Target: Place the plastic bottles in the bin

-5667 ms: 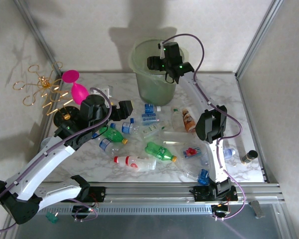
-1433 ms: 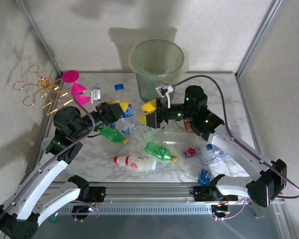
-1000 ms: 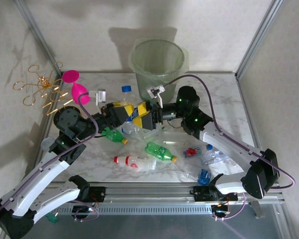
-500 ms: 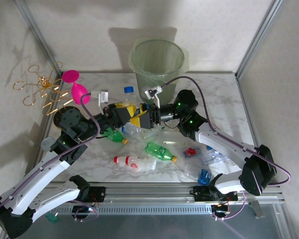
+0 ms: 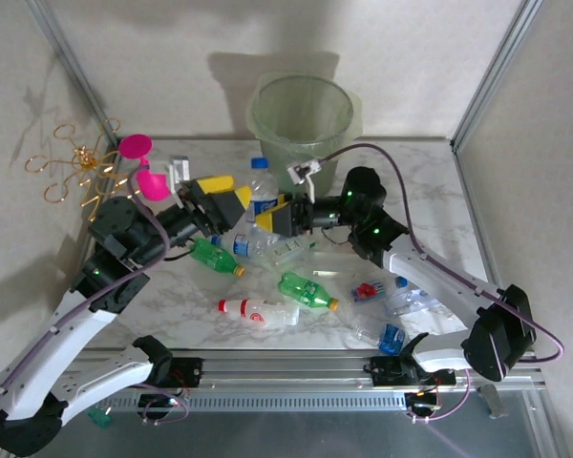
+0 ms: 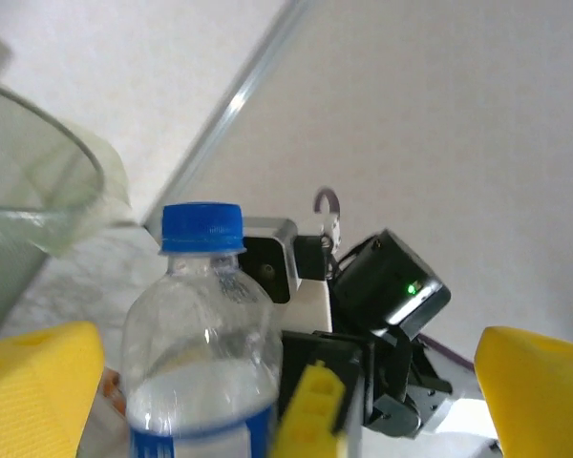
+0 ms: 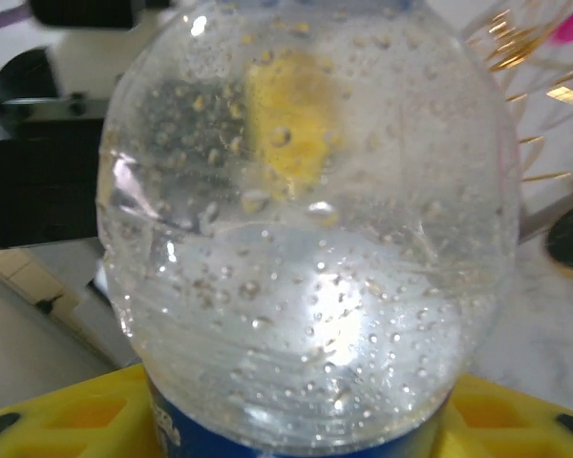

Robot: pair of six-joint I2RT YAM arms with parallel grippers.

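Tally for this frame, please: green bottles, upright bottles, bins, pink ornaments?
Green bottles: 2
Upright bottle, blue cap: 1
Bin: 1
Pink ornament: 1
Total: 5

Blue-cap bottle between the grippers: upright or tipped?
Upright. In the left wrist view the bottle stands with its cap on top; the right gripper holds its lower part, and the left gripper is open.
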